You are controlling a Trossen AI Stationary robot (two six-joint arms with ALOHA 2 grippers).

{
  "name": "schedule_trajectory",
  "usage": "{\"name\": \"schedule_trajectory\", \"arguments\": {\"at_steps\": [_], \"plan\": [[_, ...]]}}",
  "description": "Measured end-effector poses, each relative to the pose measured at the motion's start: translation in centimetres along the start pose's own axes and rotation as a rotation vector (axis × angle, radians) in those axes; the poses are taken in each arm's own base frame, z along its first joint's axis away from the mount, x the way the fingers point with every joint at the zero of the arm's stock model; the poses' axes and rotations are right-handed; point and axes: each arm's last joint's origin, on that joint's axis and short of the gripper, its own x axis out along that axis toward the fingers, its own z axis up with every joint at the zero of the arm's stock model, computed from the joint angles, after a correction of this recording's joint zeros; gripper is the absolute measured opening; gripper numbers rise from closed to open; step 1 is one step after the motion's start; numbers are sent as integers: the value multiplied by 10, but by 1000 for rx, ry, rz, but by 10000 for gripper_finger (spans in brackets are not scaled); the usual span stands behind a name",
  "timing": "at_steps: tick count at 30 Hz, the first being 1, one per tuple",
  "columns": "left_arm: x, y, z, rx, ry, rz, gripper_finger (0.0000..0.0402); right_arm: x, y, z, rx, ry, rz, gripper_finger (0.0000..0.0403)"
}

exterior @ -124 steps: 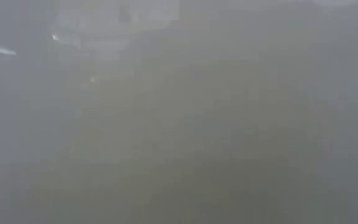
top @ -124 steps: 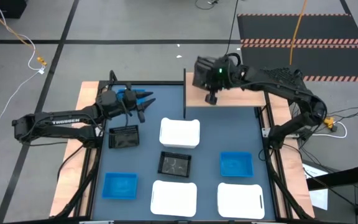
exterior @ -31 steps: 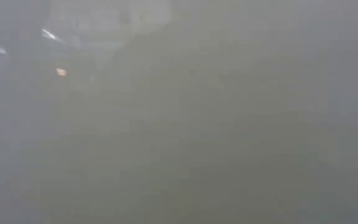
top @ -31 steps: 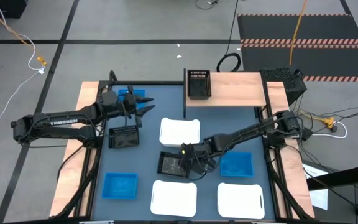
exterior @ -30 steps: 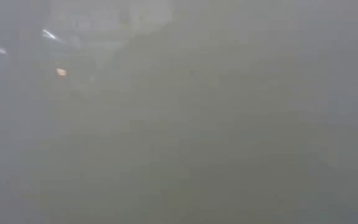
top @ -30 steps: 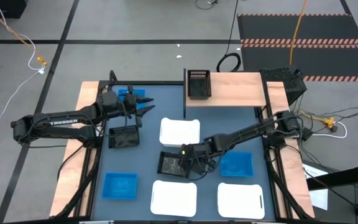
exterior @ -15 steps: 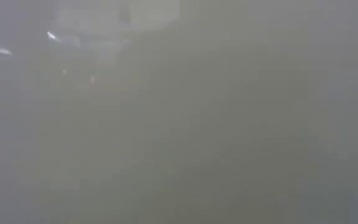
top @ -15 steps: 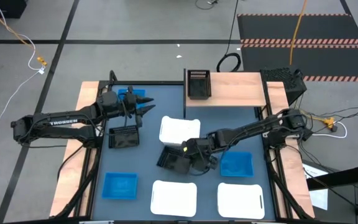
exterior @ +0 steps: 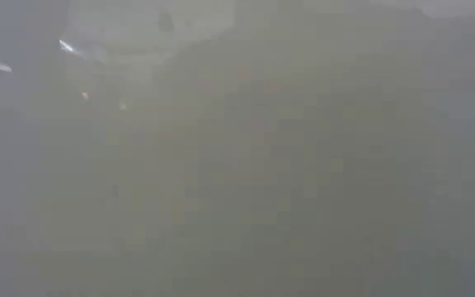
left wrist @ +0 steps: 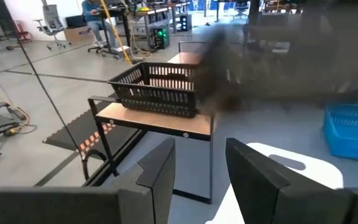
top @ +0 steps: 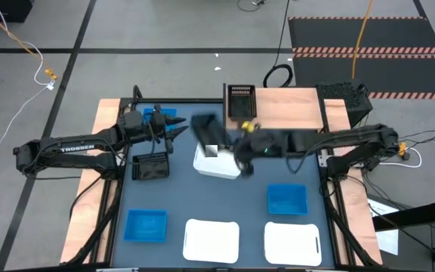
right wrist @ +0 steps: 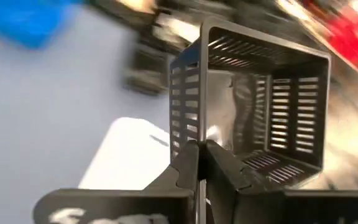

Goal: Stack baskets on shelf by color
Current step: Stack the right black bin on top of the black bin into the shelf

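My right gripper (top: 229,147) is shut on a black slatted basket (top: 205,127), which shows blurred in the air above the white basket (top: 219,165) near the shelf. The shelf (top: 285,108) is a light-brown board at the table's far edge. Another black basket (top: 240,100) stands on its left end. A third black basket (top: 151,166) rests on the tabletop at the left. My left gripper (top: 174,130) is open and hovers by a blue basket (top: 157,115) at the far left. The low view shows only grey haze. My right gripper holds the black basket by the upper edge of one slatted wall (right wrist: 188,134), near a corner, pinched between the two shut fingers (right wrist: 185,165). The basket (right wrist: 253,99) is lifted clear of the table and tipped, its open side turned toward the wrist camera.
Two blue baskets (top: 287,199) (top: 145,224) and two white ones (top: 211,240) (top: 292,243) lie along the table's near half. Bare board remains on the shelf to the right of the black basket. In the left wrist view a person sits far off in the room.
My right gripper, shut on the black basket in the middle of the table, has tipped it up, lifted it clear and swung it fast toward the far edge and the shelf, over the white basket. The left arm has stayed still.
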Motion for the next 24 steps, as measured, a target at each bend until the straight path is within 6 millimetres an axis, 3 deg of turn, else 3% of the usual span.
{"name": "schedule_trajectory", "arguments": {"at_steps": [7,11,15,19,24], "plan": [[0,3,7,12,-74,61,145,-27,-87,9,46,280,-237,10],[-1,3,10,13,-95,62,145,-33,-128,4,179,310,-186,11],[0,3,6,18,-60,59,145,-32,-142,-18,297,388,-113,11],[0,3,3,18,-30,57,145,-22,-140,-39,347,461,-105,11],[0,2,1,9,-5,53,145,-18,-135,-49,355,491,-94,12]]}}
